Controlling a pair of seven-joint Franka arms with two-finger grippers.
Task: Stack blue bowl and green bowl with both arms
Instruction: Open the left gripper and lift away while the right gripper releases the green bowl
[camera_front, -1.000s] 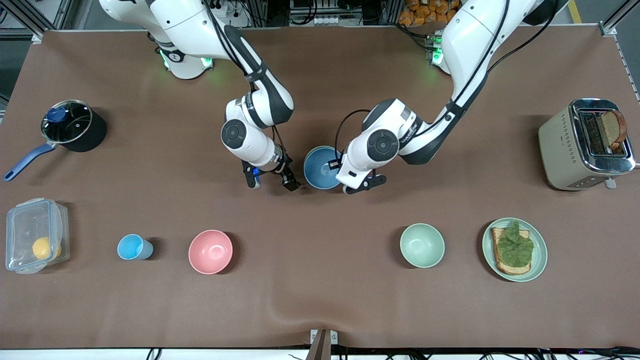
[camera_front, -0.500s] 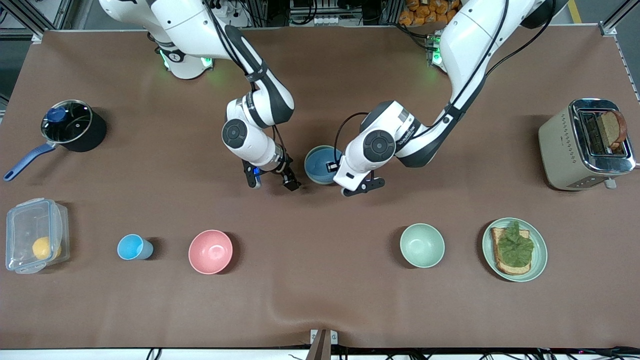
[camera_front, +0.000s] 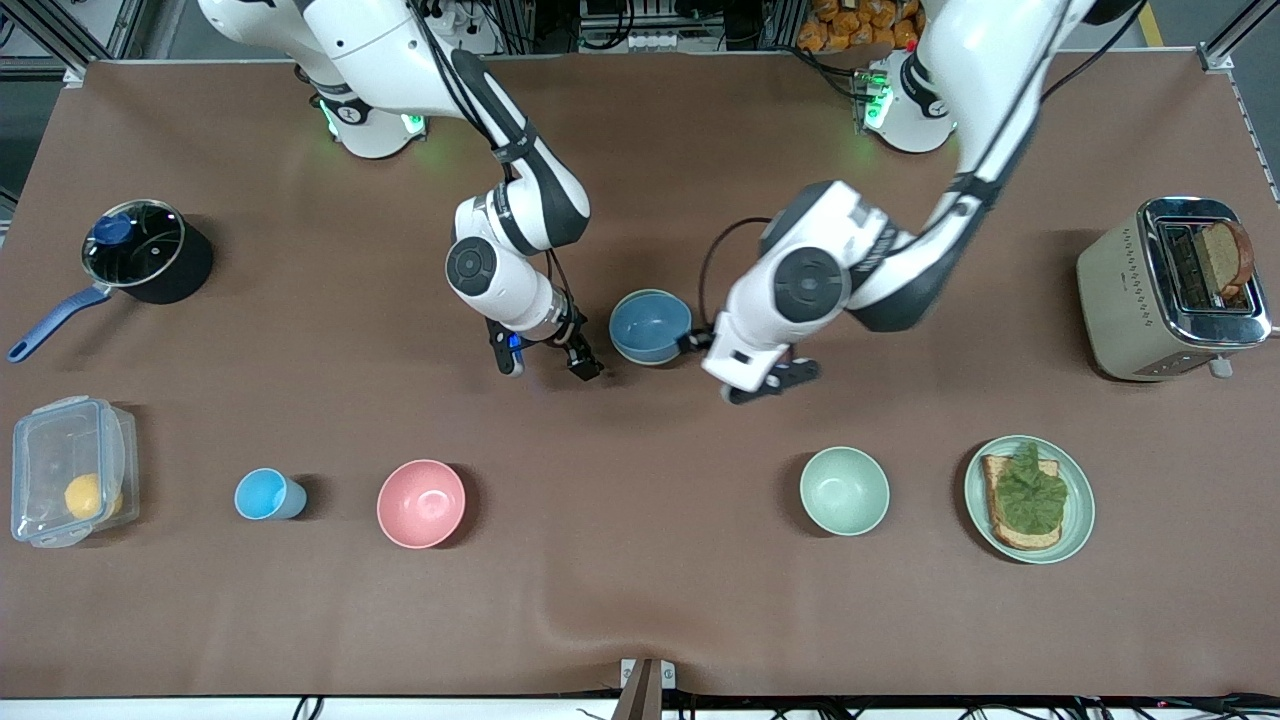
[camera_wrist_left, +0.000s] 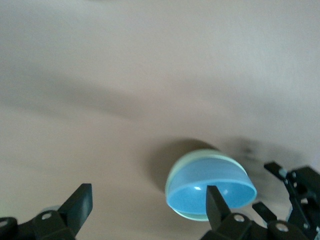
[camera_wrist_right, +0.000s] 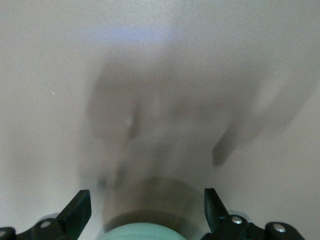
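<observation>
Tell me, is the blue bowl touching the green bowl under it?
Touching. The left wrist view shows the blue bowl nested inside a green bowl, whose pale rim hugs it with no gap.

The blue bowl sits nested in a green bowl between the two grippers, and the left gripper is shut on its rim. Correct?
Not quite. The left gripper is open and off the blue bowl, as the left wrist view shows; the nesting in the green bowl is right.
</observation>
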